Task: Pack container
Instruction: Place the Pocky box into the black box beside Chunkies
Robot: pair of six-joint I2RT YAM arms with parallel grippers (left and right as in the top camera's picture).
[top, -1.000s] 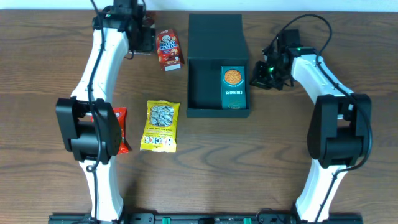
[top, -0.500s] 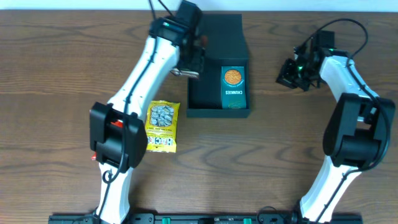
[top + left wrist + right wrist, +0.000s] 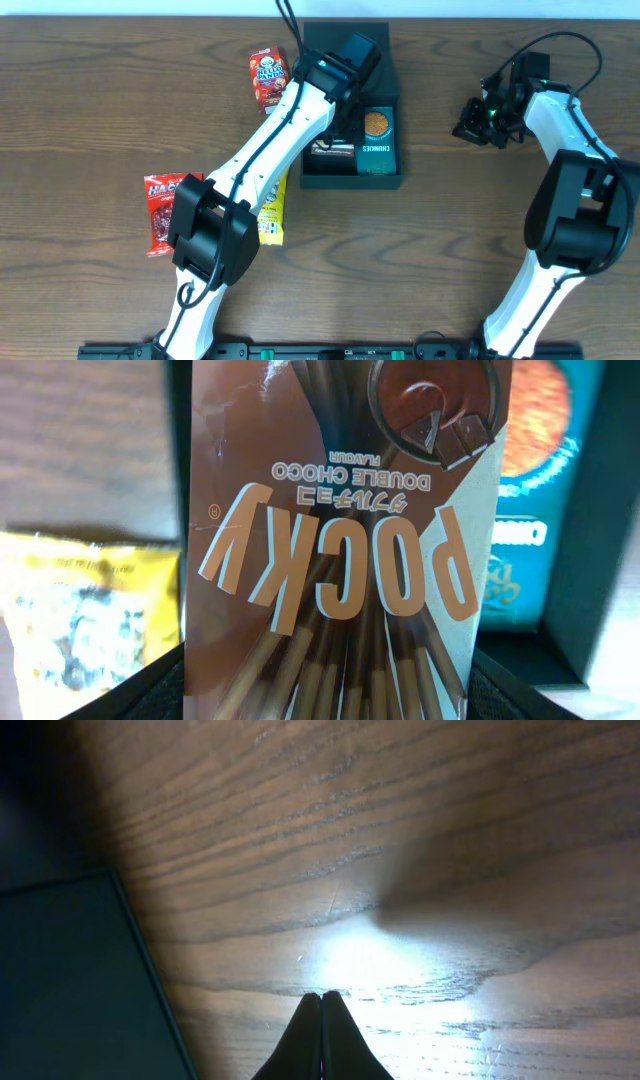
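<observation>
Overhead and wrist views of a 2-arm packing station. The container (image 3: 345, 183), a dark matte box with its flap lid folded back to the far side, lies open at the far centre of the wooden worktop (image 3: 450, 250). A teal snack carton (image 3: 376, 142) lies flat in the right half of its compartment. The left arm reaches across from the near left, and the left hand (image 3: 327, 682) is clamped on a brown Pocky box (image 3: 330, 530). The dark fingers (image 3: 165, 685) press against its 2 long sides. The box hangs over the left half of the compartment, just beside the teal carton, and whether it touches the floor cannot be told. The right hand (image 3: 322, 1005) hovers over bare wood to the right of the container and well apart from it, its fingertips pressed together on nothing. On the worktop outside the container are 3 more snacks: a red carton (image 3: 268, 80) at the far left of the box, a red packet (image 3: 163, 212) at the left, and a yellow packet (image 3: 273, 205), partly hidden under the left arm.
</observation>
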